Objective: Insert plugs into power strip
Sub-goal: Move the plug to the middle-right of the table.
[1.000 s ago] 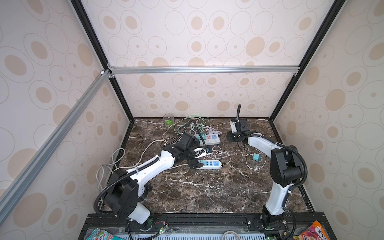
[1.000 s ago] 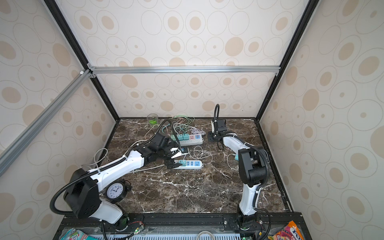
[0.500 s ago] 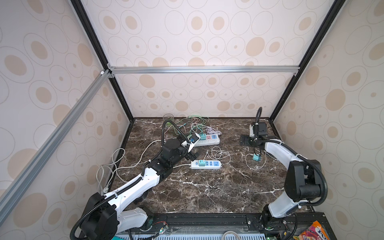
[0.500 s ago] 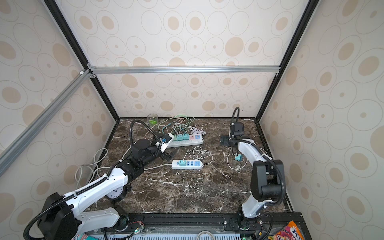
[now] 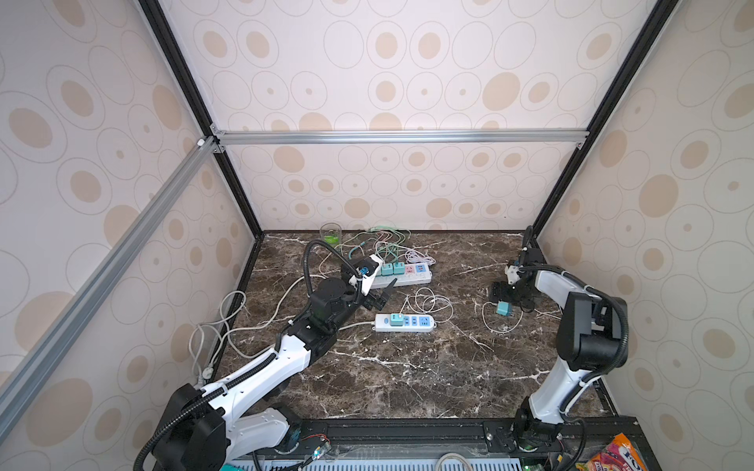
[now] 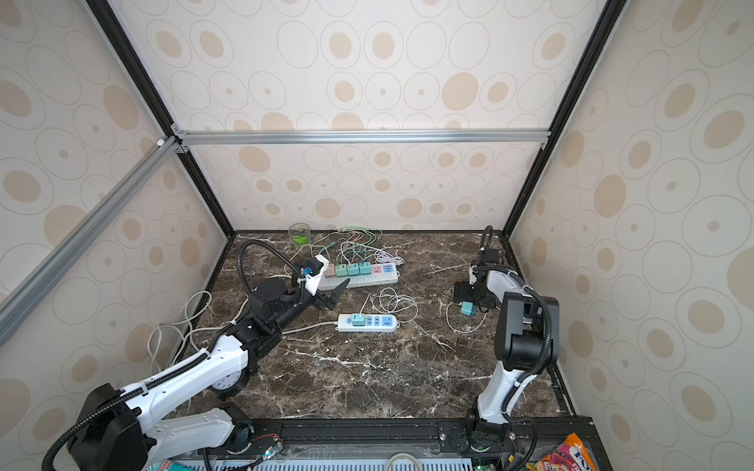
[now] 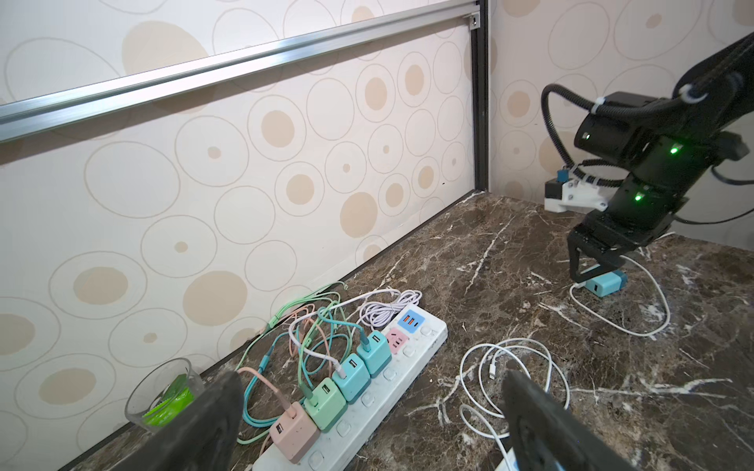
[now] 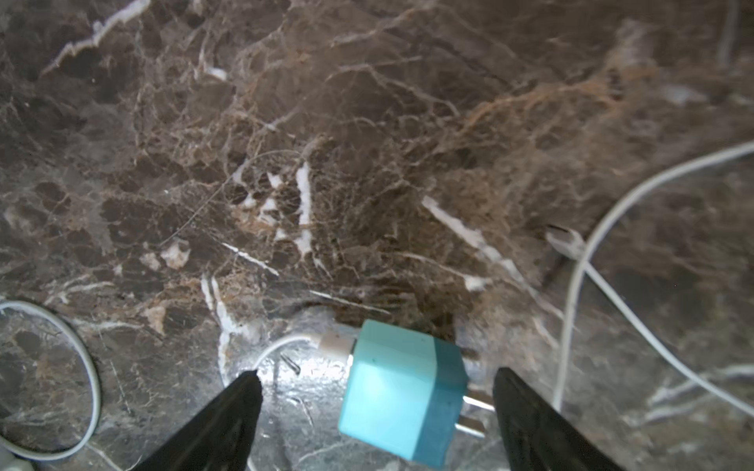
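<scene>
Both arms have shifted in the last second: the left one has drawn back from the short power strip, and the right one has swung out to the counter's right edge. Nearest, the short power strip (image 5: 404, 322) lies mid-counter with one teal plug (image 5: 395, 319) seated near its left end. By the right edge, the right gripper (image 8: 376, 371) points down, fingers spread wide either side of the loose teal plug (image 8: 402, 393). This small cube lies on its side on the dark marble counter (image 5: 408, 379), two metal prongs showing and a white cable (image 8: 334, 344) leaving its opposite face. A gap shows on both sides, so nothing is gripped. The left gripper (image 5: 381, 294) hangs empty, fingers wide, just off the long power strip (image 7: 367, 412) toward the far edge. That strip carries a pink plug (image 7: 291, 432), a mint green plug (image 7: 326, 401) and two teal plugs (image 7: 353, 377); their cables tangle beyond tracing. A glass (image 7: 163, 391) stands in the far-left corner, its green contents unclear. Six plugs, two strips.
</scene>
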`<state>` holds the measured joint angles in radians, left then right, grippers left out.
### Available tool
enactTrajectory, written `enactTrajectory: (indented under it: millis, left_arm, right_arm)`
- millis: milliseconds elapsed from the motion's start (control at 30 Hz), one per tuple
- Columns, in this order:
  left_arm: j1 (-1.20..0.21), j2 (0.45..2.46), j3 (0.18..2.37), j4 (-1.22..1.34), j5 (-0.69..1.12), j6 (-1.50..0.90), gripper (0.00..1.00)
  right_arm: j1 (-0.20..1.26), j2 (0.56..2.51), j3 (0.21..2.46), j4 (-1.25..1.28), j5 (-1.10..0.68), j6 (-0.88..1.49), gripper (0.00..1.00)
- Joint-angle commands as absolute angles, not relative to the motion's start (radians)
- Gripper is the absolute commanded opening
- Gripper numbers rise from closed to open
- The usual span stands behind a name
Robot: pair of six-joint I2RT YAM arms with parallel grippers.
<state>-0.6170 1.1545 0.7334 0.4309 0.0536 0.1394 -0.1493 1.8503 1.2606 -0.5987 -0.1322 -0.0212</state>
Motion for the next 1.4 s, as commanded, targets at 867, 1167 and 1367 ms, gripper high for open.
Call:
enactTrajectory:
  millis: [867,1167,1367]
  left_arm:
    - [-0.611,1.244,0.833,0.349,0.083,0.091,0.98]
    - [-0.611,1.242,0.825,0.340,0.074,0.101,0.99]
    - [-0.611,1.261,0.832,0.336,0.077,0.098,0.98]
  right_arm:
    - [0.066,1.742,1.108,-0.784,-0.091,0.162,0.83]
    - [0.066,1.705,1.057,-0.780,-0.120,0.118,0.80]
    - [0.071,1.666,1.021,-0.764,-0.128,0.138,0.75]
